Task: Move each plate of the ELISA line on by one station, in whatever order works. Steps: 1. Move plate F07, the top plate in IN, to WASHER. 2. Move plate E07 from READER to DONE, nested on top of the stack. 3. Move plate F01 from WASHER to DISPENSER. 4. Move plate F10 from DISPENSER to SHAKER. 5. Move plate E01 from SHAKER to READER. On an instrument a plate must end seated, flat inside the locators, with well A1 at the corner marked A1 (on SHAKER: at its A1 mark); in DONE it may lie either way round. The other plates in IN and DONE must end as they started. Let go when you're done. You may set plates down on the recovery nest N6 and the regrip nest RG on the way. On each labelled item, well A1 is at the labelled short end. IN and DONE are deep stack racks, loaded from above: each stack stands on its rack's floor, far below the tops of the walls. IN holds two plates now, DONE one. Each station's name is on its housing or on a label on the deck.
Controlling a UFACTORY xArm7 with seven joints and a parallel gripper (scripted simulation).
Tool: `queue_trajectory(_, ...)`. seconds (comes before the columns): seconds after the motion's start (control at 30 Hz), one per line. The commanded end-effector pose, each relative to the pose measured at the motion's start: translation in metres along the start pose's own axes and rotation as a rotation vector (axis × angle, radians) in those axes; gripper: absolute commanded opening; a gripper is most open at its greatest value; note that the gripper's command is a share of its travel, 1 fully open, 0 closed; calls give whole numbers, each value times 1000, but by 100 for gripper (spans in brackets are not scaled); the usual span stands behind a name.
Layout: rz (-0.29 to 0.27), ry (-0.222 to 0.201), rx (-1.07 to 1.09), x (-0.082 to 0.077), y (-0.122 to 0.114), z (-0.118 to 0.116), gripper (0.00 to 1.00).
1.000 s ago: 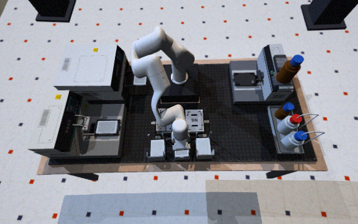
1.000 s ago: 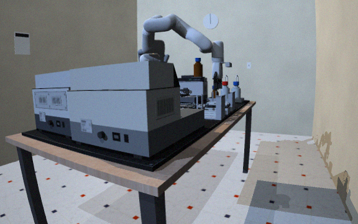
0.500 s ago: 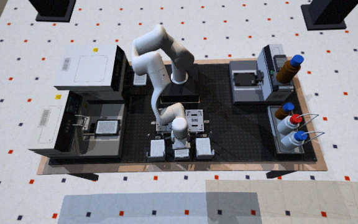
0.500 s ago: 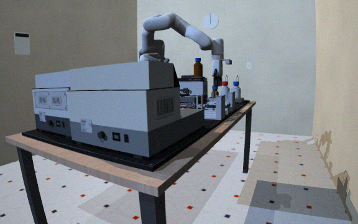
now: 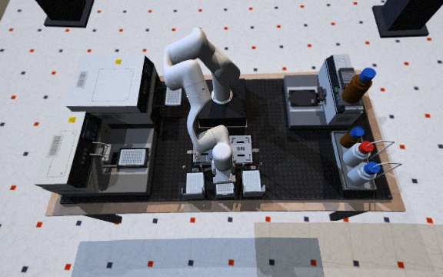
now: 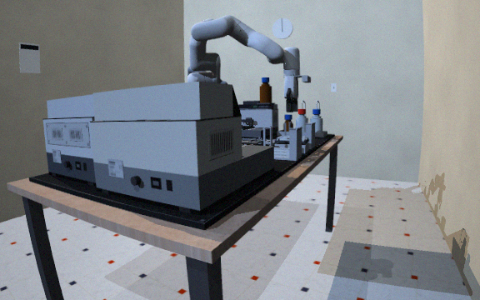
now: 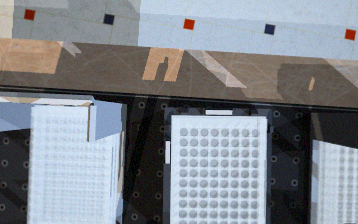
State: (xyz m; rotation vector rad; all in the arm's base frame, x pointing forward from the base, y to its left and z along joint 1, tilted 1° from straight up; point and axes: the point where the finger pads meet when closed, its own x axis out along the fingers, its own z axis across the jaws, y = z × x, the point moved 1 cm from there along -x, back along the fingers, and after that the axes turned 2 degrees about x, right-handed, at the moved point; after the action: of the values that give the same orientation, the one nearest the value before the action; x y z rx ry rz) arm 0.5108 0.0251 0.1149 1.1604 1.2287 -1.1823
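My gripper (image 6: 291, 107) is open and empty, pointing straight down above the front middle of the deck. Directly below it a white well plate (image 5: 224, 188) (image 7: 219, 170) lies flat on a low nest between two stack racks. The left rack (image 5: 194, 183) (image 7: 105, 120) and the right rack (image 5: 252, 181) each show a white plate (image 7: 70, 170) (image 7: 347, 185) inside. Another plate (image 5: 131, 157) sits in the front left instrument, and one more plate (image 5: 173, 96) by the back left instrument. No fingers show in the wrist view, and I cannot read any plate label.
The nest N6 (image 5: 241, 148) lies just behind the racks, partly under the arm. The right instrument's dark nest (image 5: 303, 98) holds no plate. Bottles (image 5: 360, 161) stand in a tray at the right edge. The table's front edge (image 7: 180, 70) is close.
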Motion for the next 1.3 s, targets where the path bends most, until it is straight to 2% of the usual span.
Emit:
queue_trajectory(0.0, 5, 0, 0, -8, 2, 0, 100)
queue_trajectory(0.6, 5, 0, 0, -29, 2, 0, 100)
queue_trajectory(0.93, 5, 0, 0, -29, 2, 0, 100)
queue_trajectory(1.07, 5, -1, -160, -29, -3, 12, 100)
queue_trajectory(1.27, 5, -1, -169, -29, -11, 31, 100)
